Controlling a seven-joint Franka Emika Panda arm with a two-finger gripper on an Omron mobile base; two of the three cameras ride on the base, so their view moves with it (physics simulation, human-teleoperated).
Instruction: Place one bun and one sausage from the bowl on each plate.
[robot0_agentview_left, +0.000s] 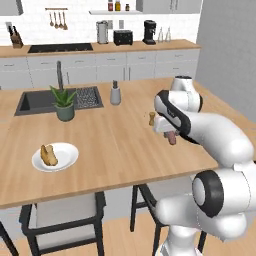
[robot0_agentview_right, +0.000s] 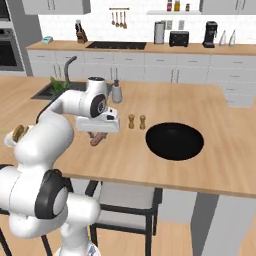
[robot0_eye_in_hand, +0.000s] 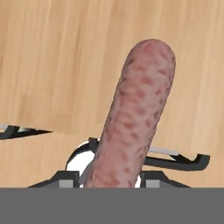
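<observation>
Wooden island counter carries the black bowl on the robot's right and 1 white plate with a bun on its left. Gripper above the counter clamps 1 sausage.

The sausage is pinkish brown, mottled with darker red blotches. The bowl is flat black all over. The plate is plain white, and the bun on it looks golden tan, though it is small from here. The counter is pale honey wood with a fine grain. The plant has green leaves in a grey-green pot. The sink is dark grey. The two shakers are brown wood.
</observation>
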